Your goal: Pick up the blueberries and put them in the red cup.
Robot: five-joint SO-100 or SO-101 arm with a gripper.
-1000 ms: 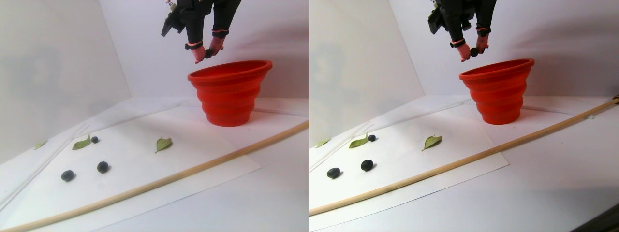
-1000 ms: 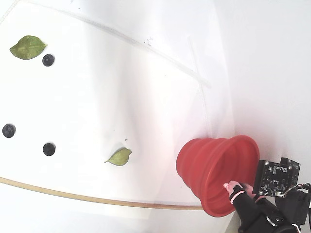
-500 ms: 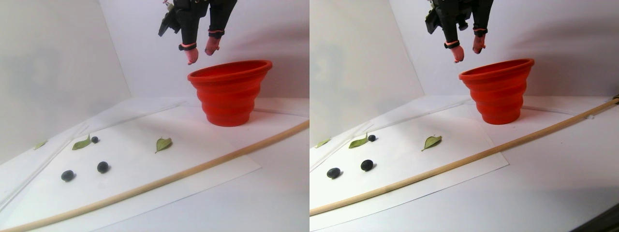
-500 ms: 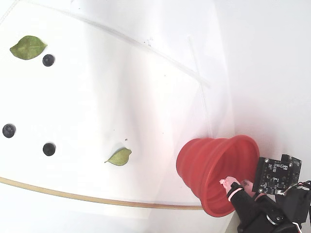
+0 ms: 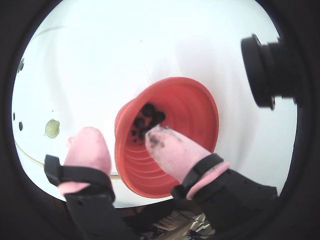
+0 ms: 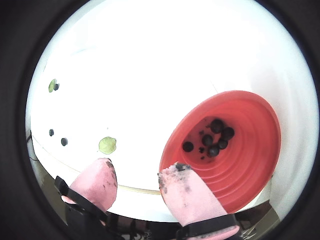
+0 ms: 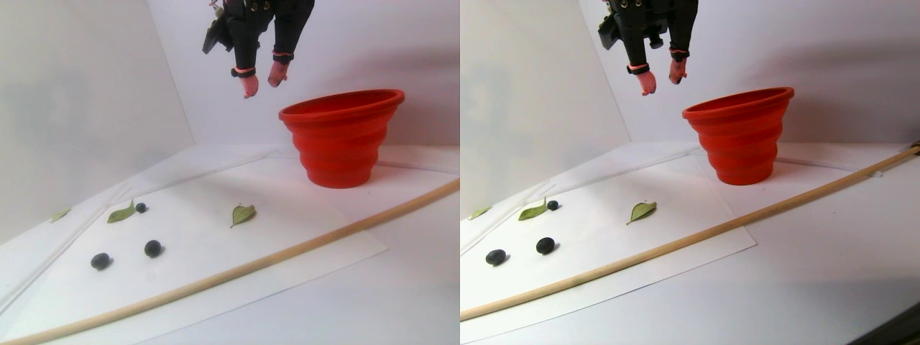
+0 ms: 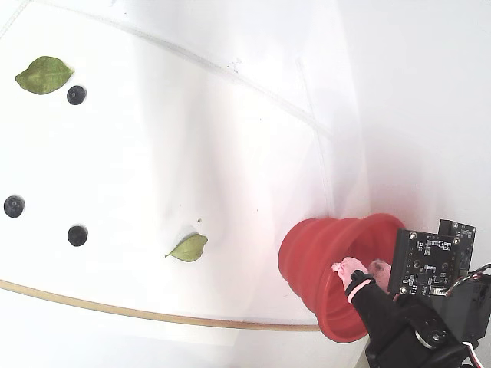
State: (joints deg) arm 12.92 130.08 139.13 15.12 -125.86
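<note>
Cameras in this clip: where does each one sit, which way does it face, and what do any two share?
A wrist view: rides on the arm, looks down past the pink fingertips into the red cup holding blueberries.
Another wrist view: same ride, offset sideways; the open gripper shows bottom, cup at right.
Stereo pair view: low at table level, side-on; gripper hangs above and left of the cup; wooden stick crosses.
Fixed view: high, looking down; arm enters bottom right.
Shared: stereo and fixed both show three loose berries and leaves.
</note>
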